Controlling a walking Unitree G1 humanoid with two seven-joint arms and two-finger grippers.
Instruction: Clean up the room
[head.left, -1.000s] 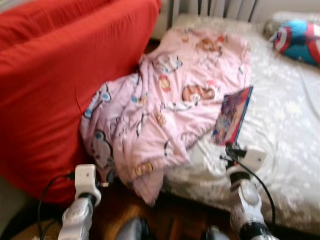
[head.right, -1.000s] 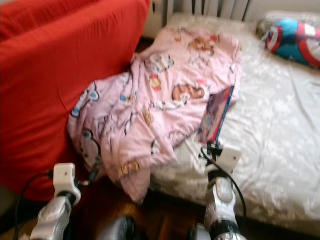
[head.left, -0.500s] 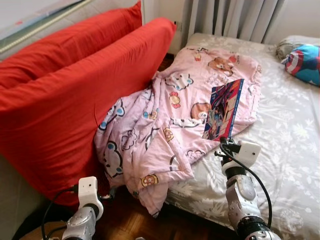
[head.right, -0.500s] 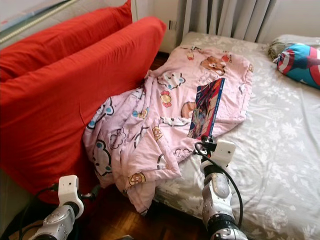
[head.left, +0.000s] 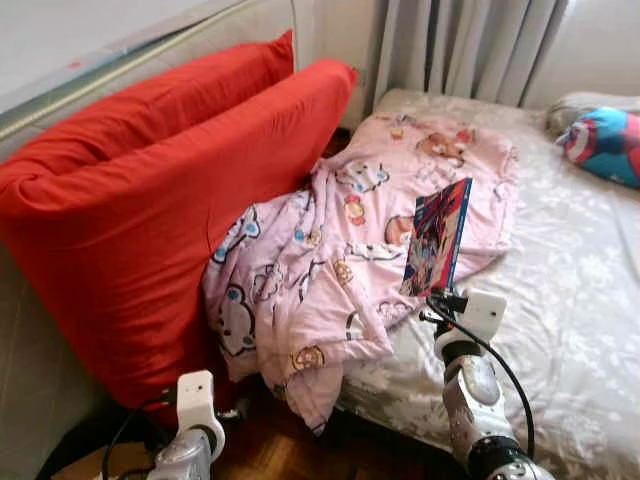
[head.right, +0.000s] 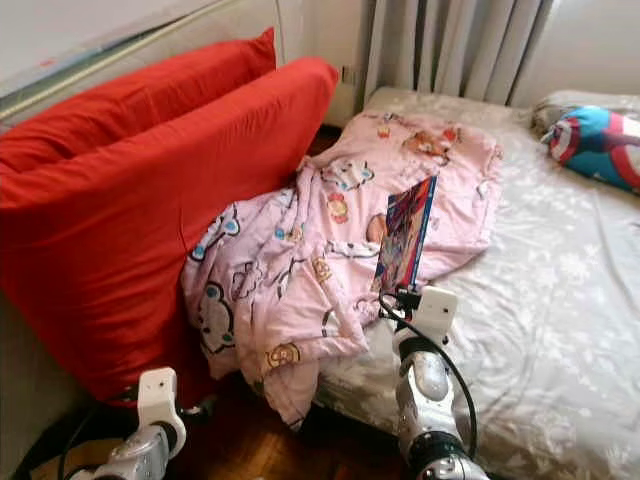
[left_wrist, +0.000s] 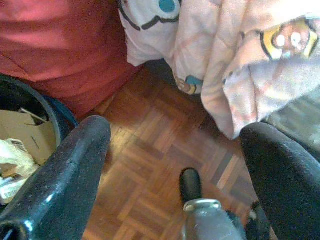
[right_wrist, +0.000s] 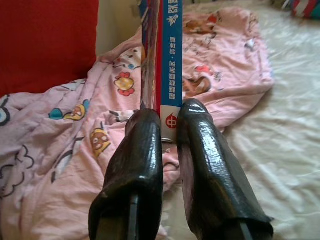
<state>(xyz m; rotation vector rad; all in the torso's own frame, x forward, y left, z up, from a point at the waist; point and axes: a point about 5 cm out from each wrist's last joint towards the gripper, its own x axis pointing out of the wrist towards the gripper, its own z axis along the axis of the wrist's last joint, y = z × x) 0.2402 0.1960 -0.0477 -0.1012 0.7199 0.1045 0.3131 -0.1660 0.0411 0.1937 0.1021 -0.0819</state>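
Right gripper (right_wrist: 169, 120) clamped on one book (head.left: 437, 237), both black fingers (right_wrist: 135, 165) pinching the bottom of the blue spine. Book standing upright straight out past the fingertips, held above the pink cartoon blanket (head.left: 340, 260). Just the one blanket, bunched up, half on the bed (head.left: 570, 300) and half spilling off the edge toward the floor below the fingers. One Captain America pillow (head.left: 605, 140) way off at the far corner of the bed, well apart from the gripper.

Left gripper (left_wrist: 175, 165) down low over the parquet floor (left_wrist: 150, 170), fingers (left_wrist: 65, 175) wide apart with nothing between them. Hanging blanket corner beyond the fingertips, not touching either one. One dark bin (left_wrist: 30, 120) just beside one finger, with cardboard and crumpled paper inside. Robot's own foot (left_wrist: 200, 215) visible between the two fingers, further down.

Two big red cushions (head.left: 150, 200) leaning against the wall, out past the left gripper, blanket pressed up against the nearer one. Grey curtains (head.left: 470, 45) at the head of the bed.
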